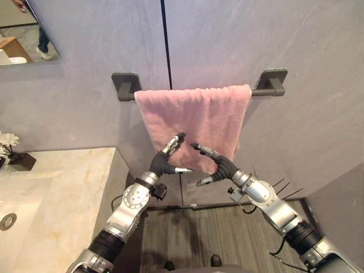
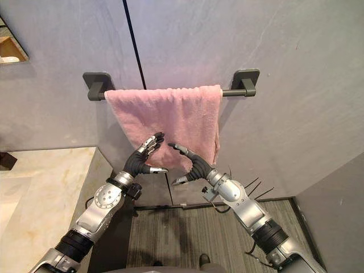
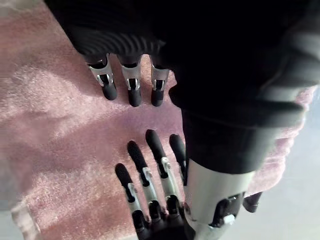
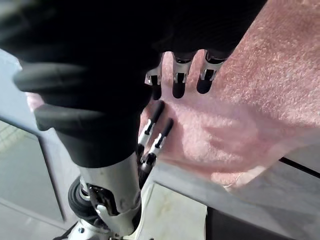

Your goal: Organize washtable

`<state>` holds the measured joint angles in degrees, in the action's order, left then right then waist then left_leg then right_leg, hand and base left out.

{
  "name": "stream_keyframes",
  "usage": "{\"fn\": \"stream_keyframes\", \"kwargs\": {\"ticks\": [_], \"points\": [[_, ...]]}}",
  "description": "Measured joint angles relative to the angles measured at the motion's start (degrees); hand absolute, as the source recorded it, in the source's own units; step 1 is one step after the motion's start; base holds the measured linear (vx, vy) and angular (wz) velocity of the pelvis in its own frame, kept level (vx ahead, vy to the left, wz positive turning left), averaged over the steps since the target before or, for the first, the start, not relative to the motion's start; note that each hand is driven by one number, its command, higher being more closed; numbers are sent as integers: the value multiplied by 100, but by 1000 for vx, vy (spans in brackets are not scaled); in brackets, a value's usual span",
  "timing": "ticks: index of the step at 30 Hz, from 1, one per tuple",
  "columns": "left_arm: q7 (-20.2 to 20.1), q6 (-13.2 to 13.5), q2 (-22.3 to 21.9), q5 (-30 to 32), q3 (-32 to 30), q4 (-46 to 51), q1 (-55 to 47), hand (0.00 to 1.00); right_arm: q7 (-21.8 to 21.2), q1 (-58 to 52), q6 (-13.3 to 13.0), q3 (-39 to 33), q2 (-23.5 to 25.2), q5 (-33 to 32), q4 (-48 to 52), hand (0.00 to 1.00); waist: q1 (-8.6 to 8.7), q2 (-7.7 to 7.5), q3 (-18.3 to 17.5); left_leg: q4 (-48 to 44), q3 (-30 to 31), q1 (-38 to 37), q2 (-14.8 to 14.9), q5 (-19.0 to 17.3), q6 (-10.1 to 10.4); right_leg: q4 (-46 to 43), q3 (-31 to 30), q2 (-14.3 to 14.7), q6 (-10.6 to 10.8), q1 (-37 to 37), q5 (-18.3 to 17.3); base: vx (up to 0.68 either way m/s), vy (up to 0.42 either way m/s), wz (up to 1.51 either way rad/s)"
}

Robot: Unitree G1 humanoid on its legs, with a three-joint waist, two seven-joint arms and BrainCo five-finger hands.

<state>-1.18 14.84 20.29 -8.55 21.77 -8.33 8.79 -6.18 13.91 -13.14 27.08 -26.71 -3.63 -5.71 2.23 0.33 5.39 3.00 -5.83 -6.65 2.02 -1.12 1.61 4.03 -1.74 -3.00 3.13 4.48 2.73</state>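
Two robot hands are raised side by side before a pink towel. The left hand has its fingers straight and loosely spread, thumb jutting sideways toward its partner. The right hand is likewise wide open, fingers gently arched and holding nothing. Both sets of dark tips sit at the lower half of the towel; whether they actually touch the cloth cannot be told. The towel is draped over a dark bar fixed to a grey wall, its lower edge slanting down toward the right. To the robot's left, a pale marble surface carries a sink and a small dark pot of white flowers, with a mirror above.
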Motion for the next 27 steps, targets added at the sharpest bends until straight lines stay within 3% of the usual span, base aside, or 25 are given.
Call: {"fn": "stream_keyframes", "kwargs": {"ticks": [9, 16, 27], "points": [[475, -66, -450, 944, -819, -337, -74, 0, 280, -461, -1, -1321, 559, 384, -244, 0, 3, -4, 2, 0, 13, 7, 0, 0, 0, 9, 2, 3, 2, 2, 1, -11, -8, 0], [893, -78, -558, 964, -1876, -335, -463, 0, 681, -994, -1, -2824, 841, 355, -195, 0, 18, -15, 3, 0, 10, -41, 6, 0, 0, 11, 0, 8, 4, 44, 5, -5, -3, 0], [996, -77, -905, 898, -2504, 96, -1328, 0, 857, -1817, -6, -3783, 1361, 313, 51, 0, 11, -110, -10, 25, 11, -105, 14, -6, 3, 163, 6, -3, -10, 134, 72, -14, -10, 0]]}}
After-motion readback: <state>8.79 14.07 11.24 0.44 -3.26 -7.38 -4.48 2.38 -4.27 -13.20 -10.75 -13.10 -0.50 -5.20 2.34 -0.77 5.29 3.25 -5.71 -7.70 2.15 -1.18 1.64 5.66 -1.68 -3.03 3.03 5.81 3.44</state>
